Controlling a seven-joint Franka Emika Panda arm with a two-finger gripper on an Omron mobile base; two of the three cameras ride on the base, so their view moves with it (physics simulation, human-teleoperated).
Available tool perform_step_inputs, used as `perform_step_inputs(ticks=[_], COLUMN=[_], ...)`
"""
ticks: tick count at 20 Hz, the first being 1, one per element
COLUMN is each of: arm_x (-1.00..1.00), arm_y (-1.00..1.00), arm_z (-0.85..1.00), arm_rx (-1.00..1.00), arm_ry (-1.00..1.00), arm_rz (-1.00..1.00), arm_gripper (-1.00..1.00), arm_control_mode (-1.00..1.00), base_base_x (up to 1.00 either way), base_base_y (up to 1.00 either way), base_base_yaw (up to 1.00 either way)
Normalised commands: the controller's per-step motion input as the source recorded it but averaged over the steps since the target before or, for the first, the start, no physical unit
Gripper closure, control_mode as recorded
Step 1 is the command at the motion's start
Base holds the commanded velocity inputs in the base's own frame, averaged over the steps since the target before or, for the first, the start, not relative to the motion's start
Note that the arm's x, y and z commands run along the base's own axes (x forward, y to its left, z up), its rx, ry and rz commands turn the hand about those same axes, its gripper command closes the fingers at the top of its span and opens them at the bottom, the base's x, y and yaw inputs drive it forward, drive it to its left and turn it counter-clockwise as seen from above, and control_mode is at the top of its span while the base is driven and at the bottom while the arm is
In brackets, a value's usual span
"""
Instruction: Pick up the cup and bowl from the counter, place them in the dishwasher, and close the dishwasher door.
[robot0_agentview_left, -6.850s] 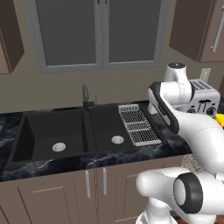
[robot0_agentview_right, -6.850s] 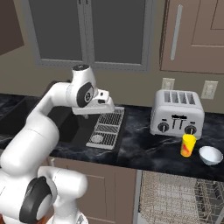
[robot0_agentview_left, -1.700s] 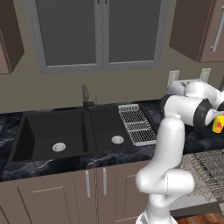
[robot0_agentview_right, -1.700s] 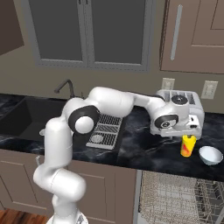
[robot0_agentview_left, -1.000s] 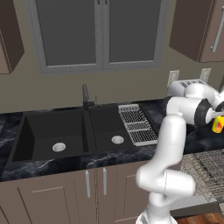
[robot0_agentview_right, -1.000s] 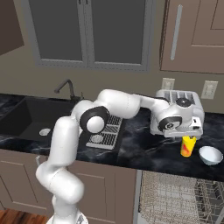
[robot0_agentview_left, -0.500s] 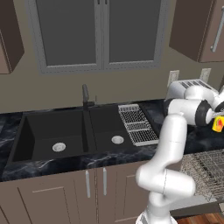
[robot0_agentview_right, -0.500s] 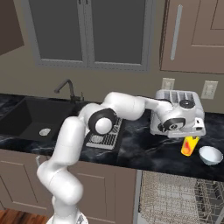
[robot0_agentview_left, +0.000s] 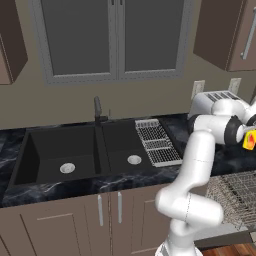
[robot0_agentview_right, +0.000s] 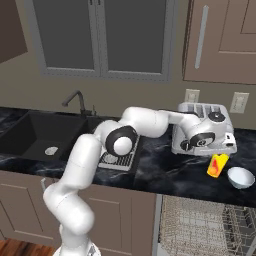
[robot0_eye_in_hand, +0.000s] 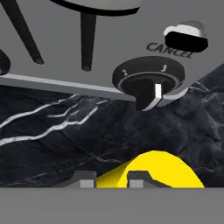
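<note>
**Arm stretched across to the yellow cup; jaws closing in on its rim**

Since the earliest frames, when it hung over the drying rack by the sink, the arm has swung far right along the counter (robot0_agentview_right: 165, 172).

Going left to right in the right base view: the black double sink (robot0_agentview_right: 45, 132) and its faucet, the ribbed drying rack (robot0_agentview_right: 120, 159) half hidden behind the elbow, the silver toaster (robot0_agentview_right: 202, 132), the yellow cup (robot0_agentview_right: 216, 165) with the gripper (robot0_agentview_right: 220, 155) directly above it, and the white bowl (robot0_agentview_right: 240, 177) just beside the cup. Below them the dishwasher (robot0_agentview_right: 200, 225) stands open, its wire rack pulled out.

In the hand view the two fingertips (robot0_eye_in_hand: 85, 178) sit narrow around the cup's edge. Whether they actually clamp it cannot be told.

Judged from this, the step in hand is grasping the cup. Next comes a firm close and a straight lift clear of toaster and bowl, then a lowering swing into the rack. Bowl and door are not yet dealt with.
</note>
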Motion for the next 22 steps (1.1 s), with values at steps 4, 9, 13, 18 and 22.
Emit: perform_step_inputs(ticks=[4, 9, 13, 18, 22], arm_x=[0.0, -0.16, -0.44, -0.54, -0.49], arm_y=[0.0, 0.05, 0.19, 0.24, 0.21], arm_z=[-0.04, 0.0, 0.0, 0.05, 0.22], arm_rx=[0.0, 0.0, 0.0, 0.0, 0.0], arm_ry=[0.0, -0.01, -0.08, -0.13, -0.15], arm_rz=[0.0, 0.0, 0.0, 0.0, 0.0], arm_gripper=[1.0, 1.0, 1.0, 1.0, 1.0], arm_control_mode=[-1.0, -1.0, -1.0, -1.0, -1.0], base_base_x=[0.0, 0.0, 0.0, 0.0, 0.0], base_base_y=[0.0, 0.0, 0.0, 0.0, 0.0], base_base_yaw=[0.0, 0.0, 0.0, 0.0, 0.0])
